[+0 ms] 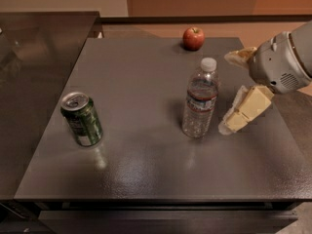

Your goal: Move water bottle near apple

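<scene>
The water bottle (pixel 200 101), clear and ribbed with a white cap and a dark label band, stands upright near the middle of the grey table (pixel 146 169). The apple (pixel 193 38), small and red, sits at the table's far edge, behind the bottle. My gripper (pixel 229 92) is just right of the bottle, at about its height. It is open and empty. One cream finger (pixel 240 56) is on the far side and the other finger (pixel 243 112) is on the near side. Neither touches the bottle.
A green soda can (pixel 82 119) stands upright at the table's left. A dark counter (pixel 34 57) adjoins the table on the left. The table's right edge lies under my arm.
</scene>
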